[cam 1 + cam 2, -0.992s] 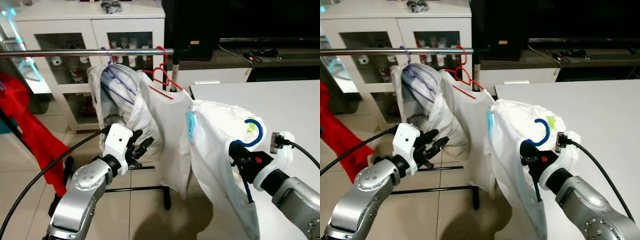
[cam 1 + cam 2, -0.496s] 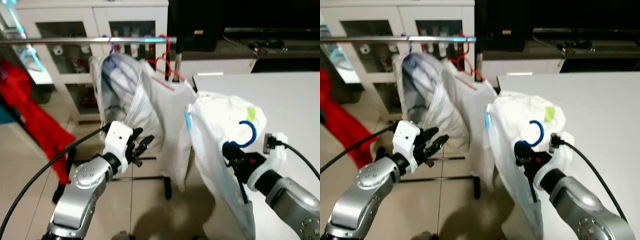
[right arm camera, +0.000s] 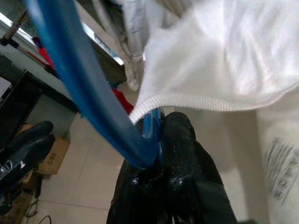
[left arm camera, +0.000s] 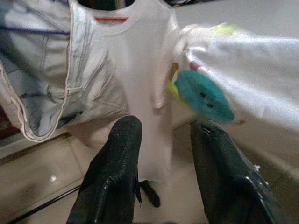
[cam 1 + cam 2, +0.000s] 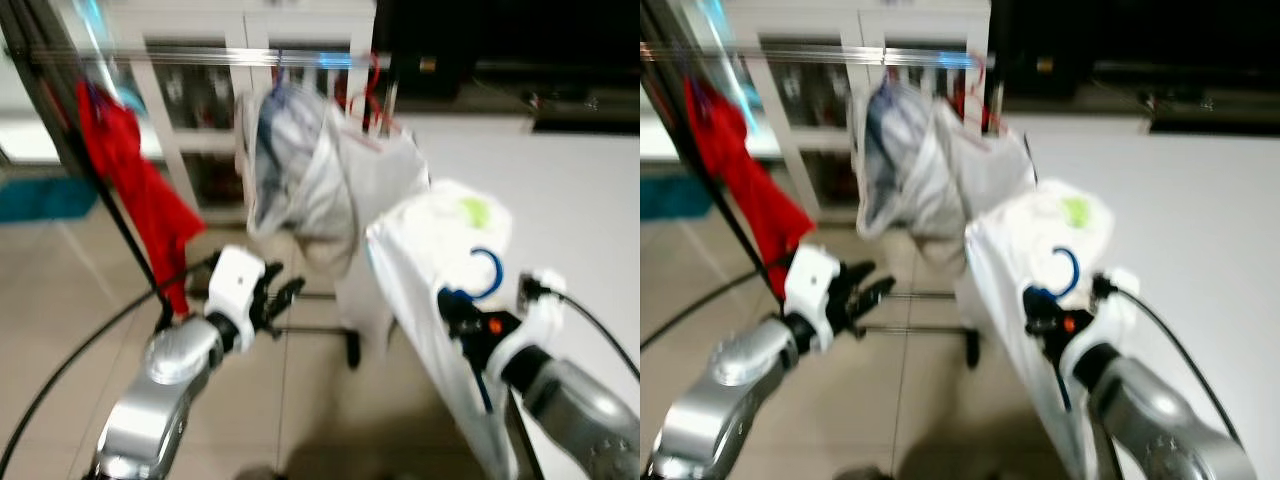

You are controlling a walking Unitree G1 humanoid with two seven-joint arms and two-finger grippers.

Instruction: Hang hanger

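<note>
My right gripper (image 5: 462, 312) is shut on a blue hanger (image 5: 484, 274) that carries a white garment (image 5: 428, 250); the hook rises above the fingers. In the right wrist view the blue hanger (image 3: 81, 88) is pinched between the black fingers (image 3: 184, 154). The clothes rail (image 5: 250, 58) runs across the top, blurred, with a white shirt on a red hanger (image 5: 368, 98) and a grey-white garment (image 5: 290, 165) hanging from it. My left gripper (image 5: 278, 298) is open, low and left of the held garment, holding nothing. Its fingers (image 4: 119, 158) point at the hung shirts.
A red garment (image 5: 130, 180) hangs at the left on a dark stand. A white table (image 5: 560, 180) lies to the right behind the held garment. White glass-door cabinets (image 5: 200, 110) stand behind the rail. Tiled floor (image 5: 60, 300) lies below. The head views are blurred.
The whole picture has shifted right and blurred, so the camera turned left. Both grippers have moved sideways; the right still holds the blue hanger.
</note>
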